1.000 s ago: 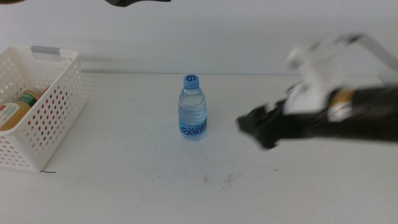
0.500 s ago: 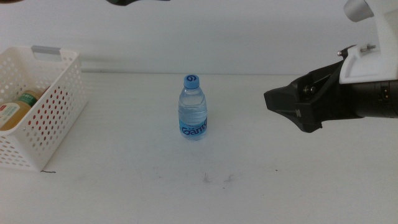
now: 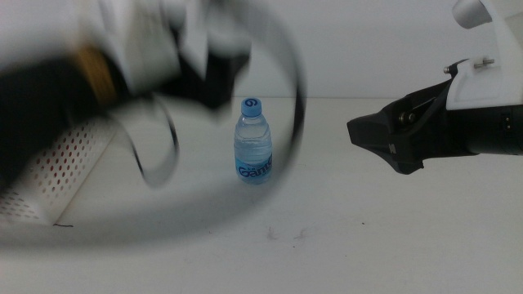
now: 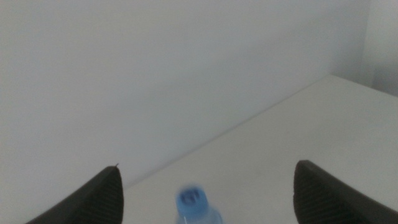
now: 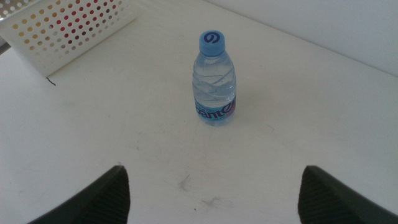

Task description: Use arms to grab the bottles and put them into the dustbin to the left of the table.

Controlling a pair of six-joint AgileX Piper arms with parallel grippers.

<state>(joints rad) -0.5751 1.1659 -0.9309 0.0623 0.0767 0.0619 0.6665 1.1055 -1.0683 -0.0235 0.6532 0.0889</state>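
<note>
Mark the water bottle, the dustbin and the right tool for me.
water bottle (image 3: 254, 147): middle view, on its clear body above the label.
dustbin (image 5: 68, 25): right wrist view, on its perforated side wall.
right tool (image 3: 388, 145): middle view, at its dark tip.

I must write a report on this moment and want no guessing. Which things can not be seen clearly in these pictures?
- Left gripper: middle view, motion blur smears the arm; where its fingertips are is unclear.
- Dustbin: middle view, the blurred left arm covers its rim and contents.
- Dustbin: right wrist view, cut off by the edge; inside not visible.
- Water bottle: left wrist view, blurred and cut off by the edge.
</note>
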